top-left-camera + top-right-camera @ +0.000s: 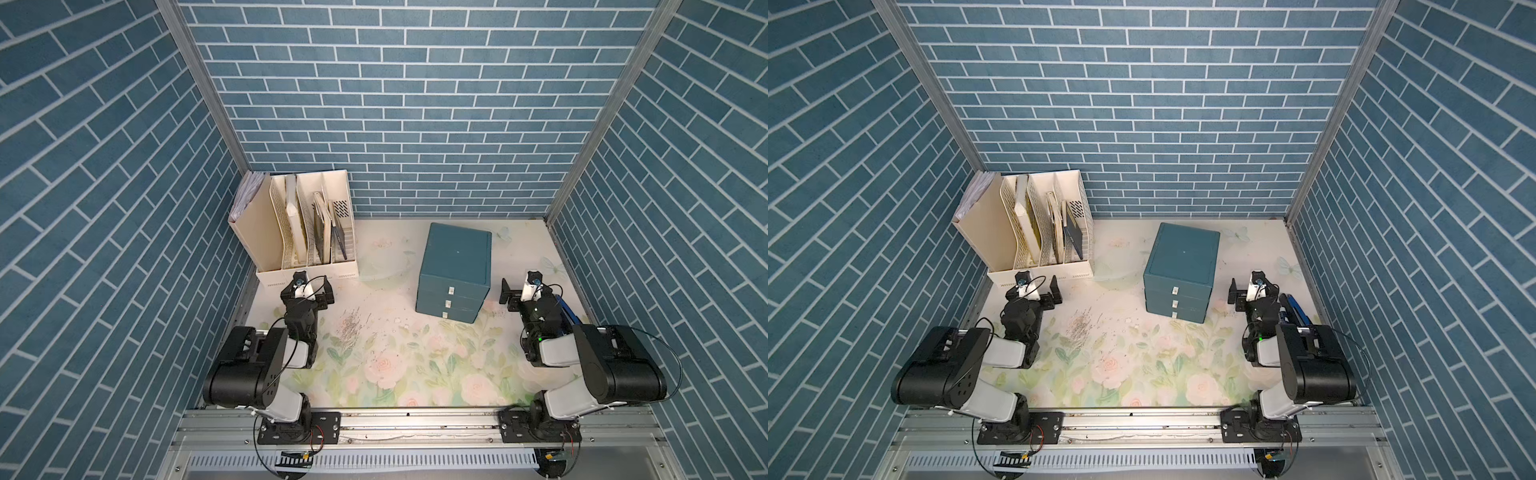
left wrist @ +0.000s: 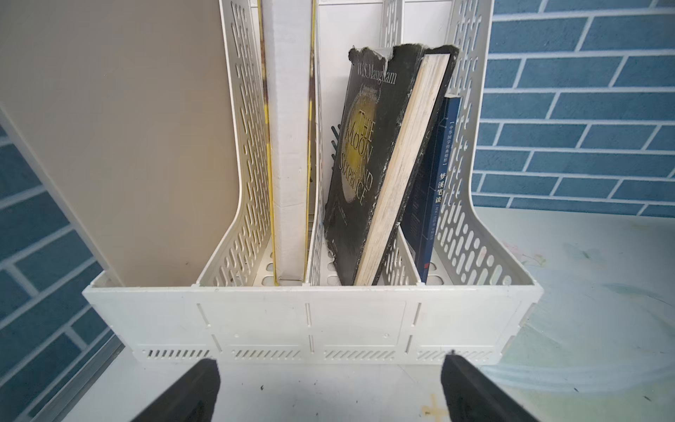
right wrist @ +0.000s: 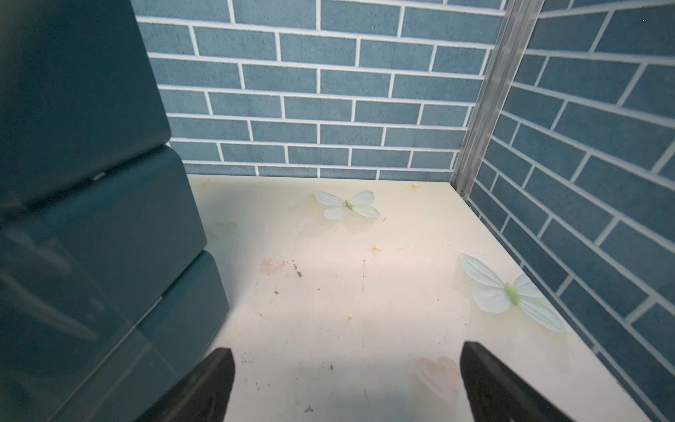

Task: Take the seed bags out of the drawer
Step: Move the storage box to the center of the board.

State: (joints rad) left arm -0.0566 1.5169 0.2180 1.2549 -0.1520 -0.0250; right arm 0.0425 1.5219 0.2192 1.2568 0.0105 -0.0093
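A teal cabinet (image 1: 455, 266) (image 1: 1183, 259) with three stacked drawers stands at the middle right of the flowered table, and every drawer front (image 1: 450, 302) is pushed in. The seed bags are hidden. My left gripper (image 1: 307, 286) (image 2: 330, 365) is open and empty just in front of the white file rack, far left of the cabinet. My right gripper (image 1: 525, 286) (image 3: 347, 350) is open and empty over bare table, just right of the cabinet, whose side (image 3: 91, 219) shows in the right wrist view.
The white file rack (image 1: 340, 272) (image 2: 310, 318) at the back left holds books and a beige folder. Dark blue pens (image 1: 1293, 309) lie by the right wall beside my right arm. Blue brick walls close in three sides.
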